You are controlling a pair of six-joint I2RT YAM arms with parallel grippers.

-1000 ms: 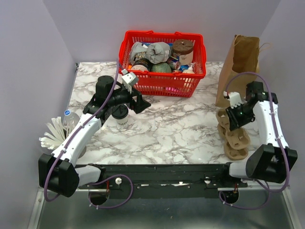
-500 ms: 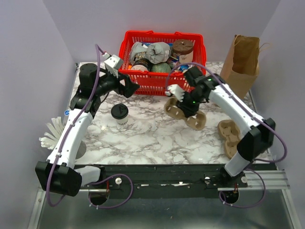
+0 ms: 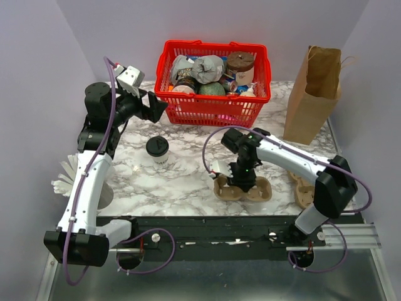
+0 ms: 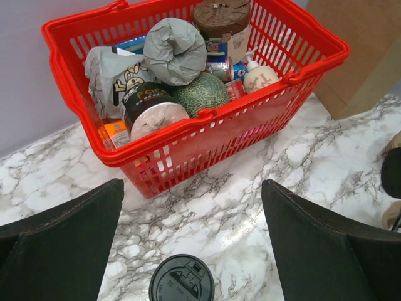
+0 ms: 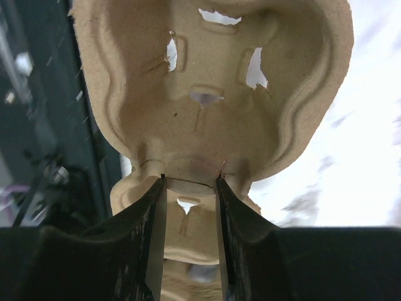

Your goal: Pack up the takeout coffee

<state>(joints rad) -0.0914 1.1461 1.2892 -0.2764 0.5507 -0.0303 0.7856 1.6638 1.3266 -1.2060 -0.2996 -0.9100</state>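
Note:
The takeout coffee [image 3: 157, 149], a white paper cup with a black lid, stands on the marble table left of centre; its lid shows at the bottom of the left wrist view [image 4: 181, 280]. My left gripper [image 3: 152, 108] is open and empty, raised behind the cup, near the red basket's left end. My right gripper [image 3: 243, 180] is shut on the middle ridge of a brown pulp cup carrier [image 3: 242, 189], which is just above the table's front centre. In the right wrist view the fingers [image 5: 154, 219] pinch the carrier [image 5: 207, 94].
A red basket [image 3: 250, 113] full of groceries stands at the back. A brown paper bag [image 3: 313, 94] stands at the back right. More pulp carriers [image 3: 305, 190] lie at the right front. A water bottle and white cutlery [image 3: 70, 174] sit at the left edge.
My right arm carried the carrier from mid-table forward and down to just above the front centre. My left arm drew back and left, away from the cup.

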